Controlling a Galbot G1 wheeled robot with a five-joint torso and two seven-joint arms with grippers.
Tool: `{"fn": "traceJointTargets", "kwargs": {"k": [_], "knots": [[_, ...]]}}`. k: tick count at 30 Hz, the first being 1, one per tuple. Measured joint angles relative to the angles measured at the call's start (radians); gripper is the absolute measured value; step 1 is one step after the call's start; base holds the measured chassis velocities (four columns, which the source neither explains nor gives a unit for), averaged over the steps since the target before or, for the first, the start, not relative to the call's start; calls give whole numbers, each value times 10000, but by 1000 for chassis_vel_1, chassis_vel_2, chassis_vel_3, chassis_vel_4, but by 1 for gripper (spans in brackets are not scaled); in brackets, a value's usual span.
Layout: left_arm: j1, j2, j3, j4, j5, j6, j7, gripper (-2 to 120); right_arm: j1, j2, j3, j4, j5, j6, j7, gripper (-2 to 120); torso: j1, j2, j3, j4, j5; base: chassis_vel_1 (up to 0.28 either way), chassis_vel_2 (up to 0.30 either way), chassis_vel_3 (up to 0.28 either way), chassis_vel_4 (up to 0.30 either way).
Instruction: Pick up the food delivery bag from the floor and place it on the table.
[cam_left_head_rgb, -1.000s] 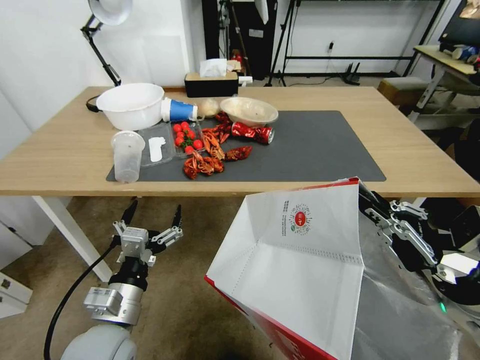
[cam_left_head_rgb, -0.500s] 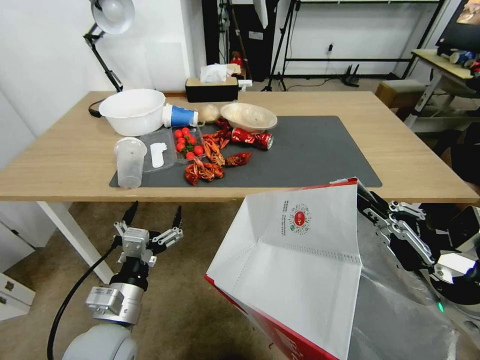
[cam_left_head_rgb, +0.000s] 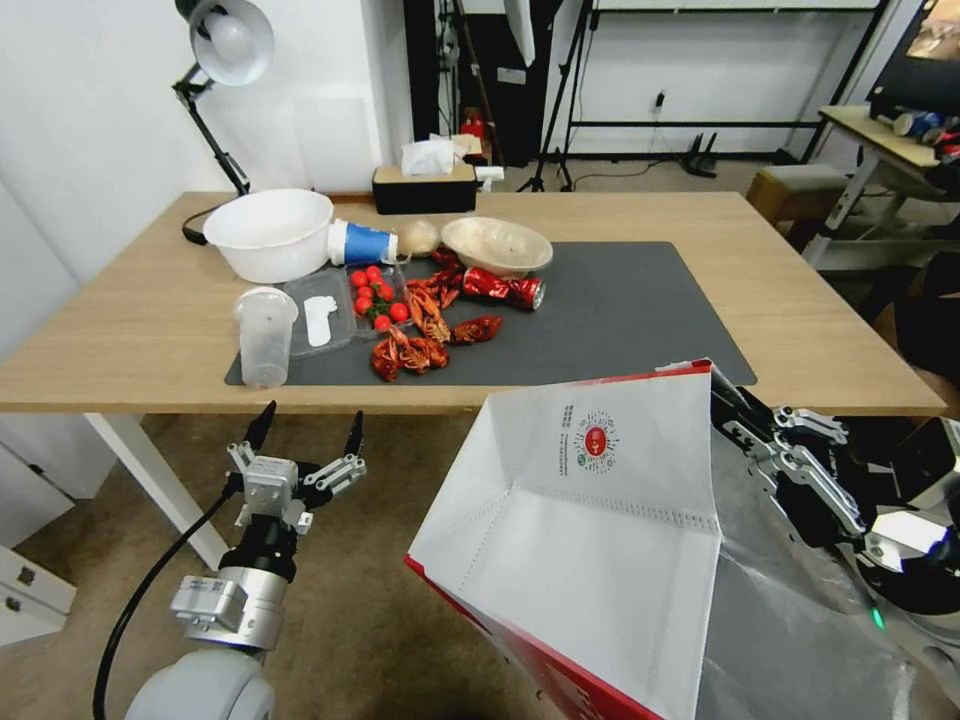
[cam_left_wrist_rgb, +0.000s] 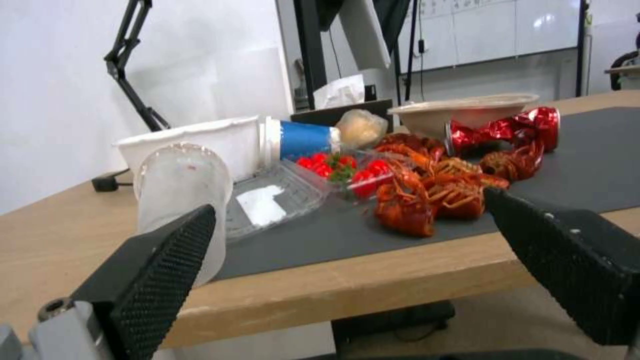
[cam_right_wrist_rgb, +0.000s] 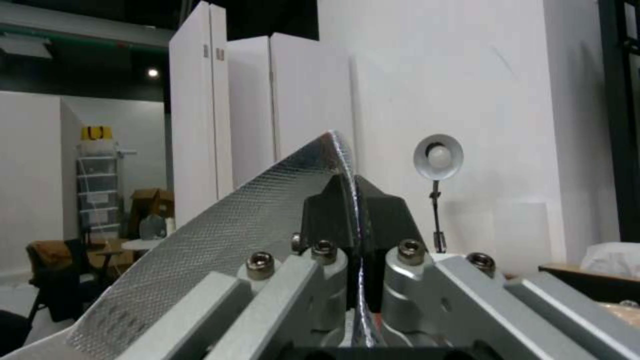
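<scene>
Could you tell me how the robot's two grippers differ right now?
The left gripper is open and empty; the right gripper is shut on the food delivery bag rim. The left gripper sits below the table edge over the floor; the right holds the bag aloft.

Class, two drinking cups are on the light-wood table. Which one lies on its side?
The blue paper cup with a white rim lies on its side beside the white bowl. The clear plastic cup stands upright.

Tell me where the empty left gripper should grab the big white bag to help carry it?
Probably the food delivery bag's top rim corner nearest the left gripper, coming from the robot's left. That thin edge is free; the right gripper pinches the opposite rim.
</scene>
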Motion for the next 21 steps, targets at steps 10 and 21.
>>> {"fn": "traceJointTargets", "kwargs": {"k": [10, 21], "knots": [[-28, -15, 3, 106, 11, -69, 18, 100, 32, -16, -34, 16, -9, 2, -18, 0, 197, 469, 270, 0, -1, 0, 0, 0, 0], [-130, 6, 17, 291, -337, -610, 234, 100, 63, -42, -51, -38, -30, -12, 6, 0, 333, 746, 407, 1, 0, 0, 0, 0, 0]]}}
